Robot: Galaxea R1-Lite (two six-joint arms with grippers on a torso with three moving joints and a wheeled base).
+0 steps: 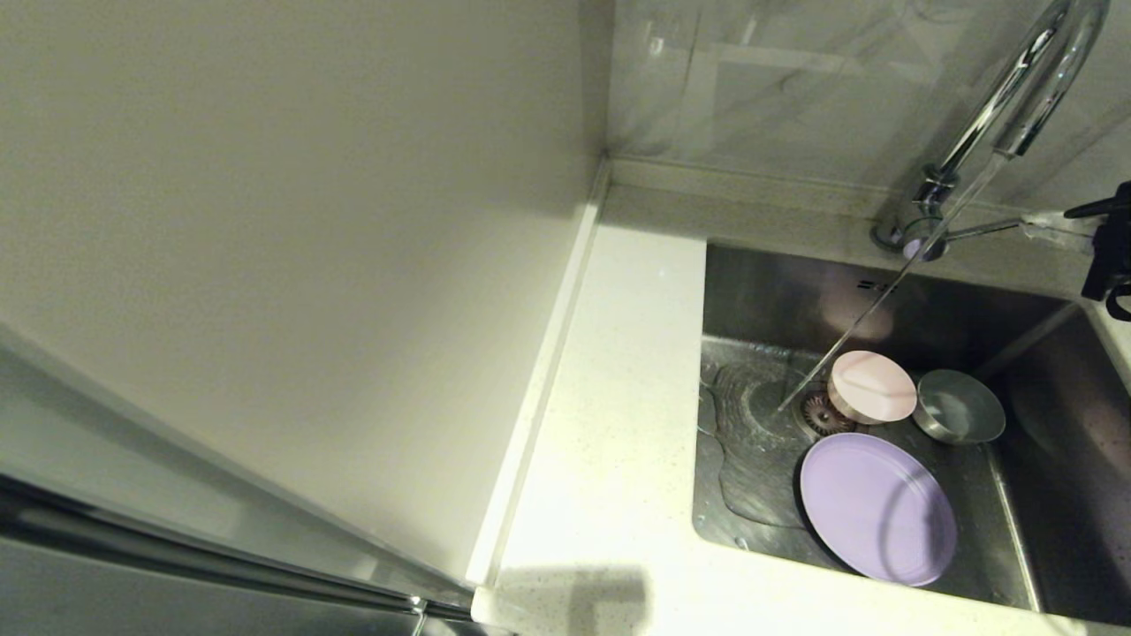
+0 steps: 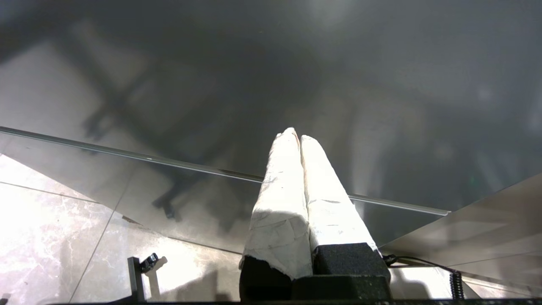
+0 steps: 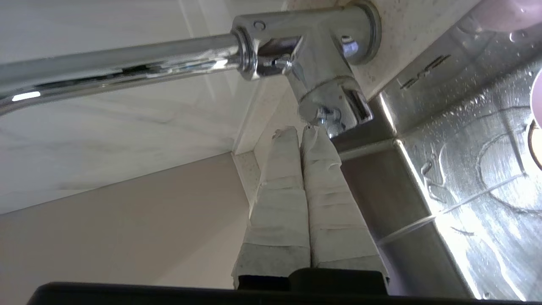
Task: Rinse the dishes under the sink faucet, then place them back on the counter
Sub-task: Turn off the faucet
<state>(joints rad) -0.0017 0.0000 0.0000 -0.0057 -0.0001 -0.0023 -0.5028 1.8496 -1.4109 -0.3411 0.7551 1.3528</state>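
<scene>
Inside the sink point(image 1: 1043, 495) the pink bowl point(image 1: 872, 386) stands upright beside the drain strainer point(image 1: 822, 413). The blue-green bowl point(image 1: 959, 406) stands upright to its right, and the lilac plate point(image 1: 877, 508) lies at the front. A thin stream of water point(image 1: 839, 349) runs from the faucet point(image 1: 1016, 97) to the basin floor left of the drain. My right gripper point(image 1: 1051, 225) is shut, with its tips at the end of the side lever point(image 1: 981, 230). In the right wrist view the right gripper point(image 3: 302, 131) sits just under the faucet body point(image 3: 322, 63). My left gripper point(image 2: 298, 136) is shut and empty, out of the head view.
The white speckled counter point(image 1: 618, 397) runs along the sink's left side, with a raised edge strip point(image 1: 548, 380) against the cream wall panel. A marble-look backsplash stands behind the faucet. The left gripper hangs above a pale tiled floor point(image 2: 51, 237), next to a steel cabinet front.
</scene>
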